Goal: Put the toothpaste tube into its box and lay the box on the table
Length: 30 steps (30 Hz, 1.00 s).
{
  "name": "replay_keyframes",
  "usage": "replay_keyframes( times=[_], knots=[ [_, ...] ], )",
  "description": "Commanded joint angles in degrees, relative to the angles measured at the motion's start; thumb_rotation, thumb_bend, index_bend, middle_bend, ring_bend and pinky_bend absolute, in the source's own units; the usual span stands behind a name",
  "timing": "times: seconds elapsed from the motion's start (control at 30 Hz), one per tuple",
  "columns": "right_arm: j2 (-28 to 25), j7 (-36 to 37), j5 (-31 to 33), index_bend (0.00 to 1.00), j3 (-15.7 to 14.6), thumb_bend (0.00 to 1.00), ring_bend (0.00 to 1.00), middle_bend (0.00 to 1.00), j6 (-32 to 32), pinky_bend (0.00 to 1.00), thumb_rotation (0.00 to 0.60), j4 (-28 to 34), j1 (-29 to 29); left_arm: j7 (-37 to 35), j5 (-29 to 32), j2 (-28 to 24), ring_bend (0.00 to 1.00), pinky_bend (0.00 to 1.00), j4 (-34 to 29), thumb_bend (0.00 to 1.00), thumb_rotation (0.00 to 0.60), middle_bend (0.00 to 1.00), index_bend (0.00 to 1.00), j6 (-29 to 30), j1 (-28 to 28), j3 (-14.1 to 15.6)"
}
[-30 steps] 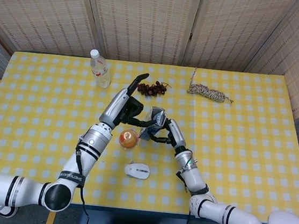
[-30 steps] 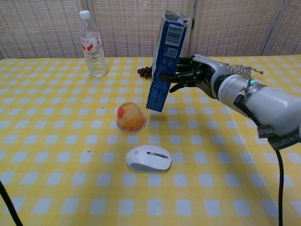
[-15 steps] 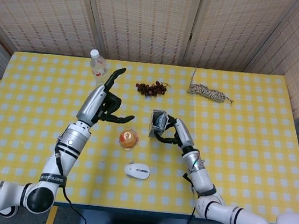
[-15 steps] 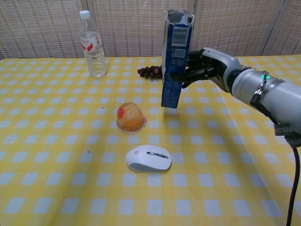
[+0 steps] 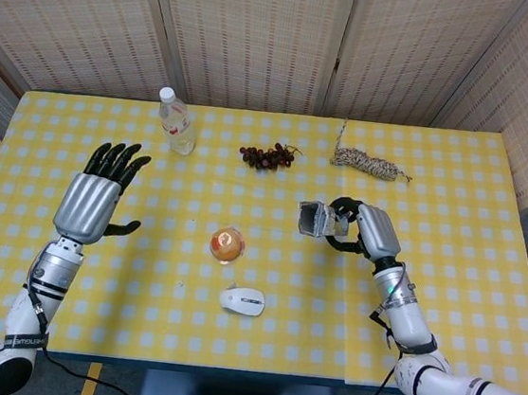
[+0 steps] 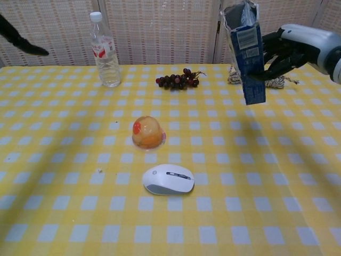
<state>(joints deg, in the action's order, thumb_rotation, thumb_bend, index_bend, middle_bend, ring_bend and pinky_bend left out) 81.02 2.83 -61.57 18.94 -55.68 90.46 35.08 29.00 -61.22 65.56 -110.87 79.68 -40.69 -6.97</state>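
Note:
My right hand (image 5: 367,228) (image 6: 290,49) grips a blue toothpaste box (image 6: 246,54) (image 5: 314,219) and holds it upright above the table, open end up. The box top is torn open and something pale shows inside, but I cannot tell whether it is the tube. My left hand (image 5: 99,194) hangs open over the left side of the table with its fingers spread and nothing in it. In the chest view only a dark fingertip (image 6: 24,45) of that hand shows at the upper left.
A water bottle (image 5: 176,121) (image 6: 105,51) stands at the back left, grapes (image 5: 267,155) (image 6: 177,80) at back centre, a rope coil (image 5: 367,162) at back right. An orange jelly cup (image 5: 227,244) (image 6: 148,133) and a white mouse (image 5: 242,300) (image 6: 168,179) lie centre front on the yellow checked cloth (image 5: 446,275).
My right hand has carried the box to the right and higher. My left hand has let go of the box area, swung out to the left and opened wide.

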Motion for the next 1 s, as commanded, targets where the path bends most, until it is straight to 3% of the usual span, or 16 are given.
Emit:
replay_keyframes(
  times=[0.03,0.37,0.57,0.77,0.87,1.0],
  knots=[
    [-4.16,-7.01,3.32,0.59,-2.59,0.36,0.46,0.52,-1.12,0.41,0.600,3.09,-1.14,5.07,-2.06,-1.77,0.00,0.00,4.01,0.12,0.600,0.00,0.11,2.60,4.45,3.75],
    [-4.89,-11.05,8.98,0.59,-6.08,0.36,0.45,0.52,1.10,0.41,0.600,-0.03,-1.84,3.40,-3.41,-1.79,0.00,0.00,6.36,0.12,0.600,0.00,0.09,2.69,8.21,3.39],
    [-1.52,-9.43,11.19,0.59,-6.27,0.36,0.45,0.52,3.78,0.41,0.600,-5.56,-1.09,3.14,-2.92,-1.72,0.00,0.00,7.10,0.12,0.600,0.00,0.08,0.72,8.64,2.37],
    [-0.18,-10.32,11.85,0.59,-6.34,0.36,0.45,0.52,5.13,0.41,0.600,-7.01,0.12,2.67,-2.76,-1.88,0.00,0.00,7.51,0.12,0.600,0.00,0.05,-0.45,9.30,1.60],
    [-0.14,-9.80,10.78,0.49,-6.80,0.36,0.41,0.41,5.98,0.38,0.600,-6.75,0.24,1.89,-3.40,-2.07,0.00,0.00,7.68,0.12,0.600,0.00,0.00,-0.73,9.63,1.21],
    [-1.58,-9.27,10.59,0.11,-7.18,0.36,0.21,0.11,7.88,0.19,0.600,-5.41,0.49,1.02,-4.68,-2.13,0.00,0.00,7.73,0.12,0.600,0.00,0.00,-0.68,10.08,0.77]
  ],
)
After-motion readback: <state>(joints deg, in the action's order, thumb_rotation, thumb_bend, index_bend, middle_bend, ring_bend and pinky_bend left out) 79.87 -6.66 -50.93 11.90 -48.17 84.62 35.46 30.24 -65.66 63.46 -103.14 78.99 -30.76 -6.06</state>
